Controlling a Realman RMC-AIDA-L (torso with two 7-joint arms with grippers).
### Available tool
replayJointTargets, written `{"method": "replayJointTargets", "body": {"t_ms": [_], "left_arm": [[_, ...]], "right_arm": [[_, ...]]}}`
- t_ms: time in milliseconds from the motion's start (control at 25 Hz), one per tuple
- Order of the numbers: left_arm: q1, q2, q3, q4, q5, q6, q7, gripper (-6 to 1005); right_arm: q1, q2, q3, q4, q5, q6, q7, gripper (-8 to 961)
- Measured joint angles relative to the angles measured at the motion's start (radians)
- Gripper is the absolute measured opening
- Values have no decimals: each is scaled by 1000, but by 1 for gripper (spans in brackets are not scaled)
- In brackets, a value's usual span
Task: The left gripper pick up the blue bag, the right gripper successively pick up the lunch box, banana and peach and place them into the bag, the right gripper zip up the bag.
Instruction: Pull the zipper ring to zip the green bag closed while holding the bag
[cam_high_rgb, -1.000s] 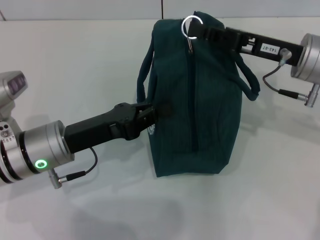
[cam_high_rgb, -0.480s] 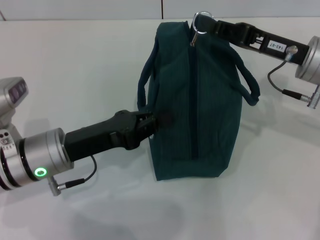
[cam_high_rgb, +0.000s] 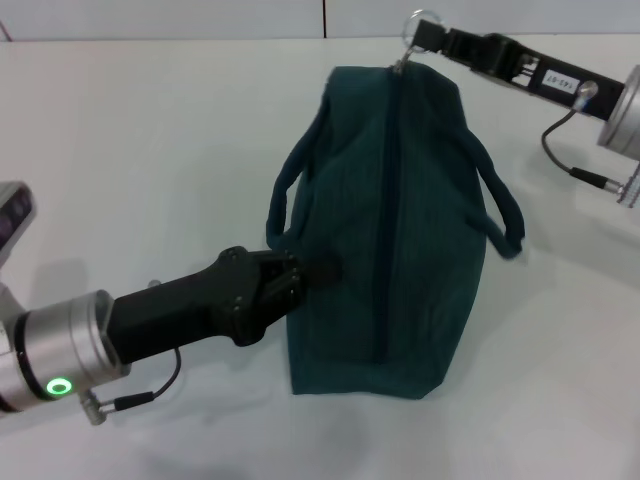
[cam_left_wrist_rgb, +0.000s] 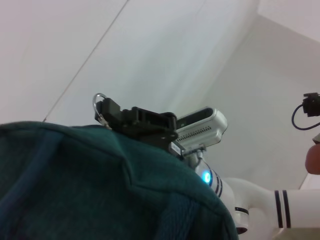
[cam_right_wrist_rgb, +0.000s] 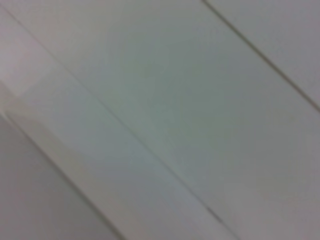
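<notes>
The blue bag lies mid-table in the head view, dark teal, its zipper line closed along the top. My left gripper is slightly open at the fabric of the bag's left side. At the far end of the bag, my right gripper is shut on the ring zipper pull. The left wrist view shows the bag up close, with the right gripper holding the ring beyond it. The lunch box, banana and peach are out of view. The right wrist view shows only a pale blank surface.
The bag's two loop handles hang out to either side. A bare white table surrounds the bag. The table's back edge meets a wall just behind the right gripper.
The right gripper has drawn the ring pull farther back and to the right, past the bag's far end. The bag has stretched and shifted, and the left arm has dropped lower in the view.
</notes>
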Motion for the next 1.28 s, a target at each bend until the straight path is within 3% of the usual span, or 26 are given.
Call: {"method": "replayJointTargets", "body": {"t_ms": [480,760,1000,1120,1280], "left_arm": [[93,4,-12,0,-123,-46,-31,137],[101,4,-13,1,-154,-40,-60,176],[113,2,-52,-3,-297,-9,-131,209],[87,13,-52,11,-333,-9,-196,292],[-11,50,-46,27,-321,-137,-417,445]], "right_arm": [[-42,1,44,-4,0,-13,-26,7],[-67,4,47,-7,0,-43,-26,6],[-75,3,48,-9,0,-68,-25,7],[-85,2,50,-11,0,-80,-25,7],[-90,2,52,-11,0,-90,-34,7]]}}
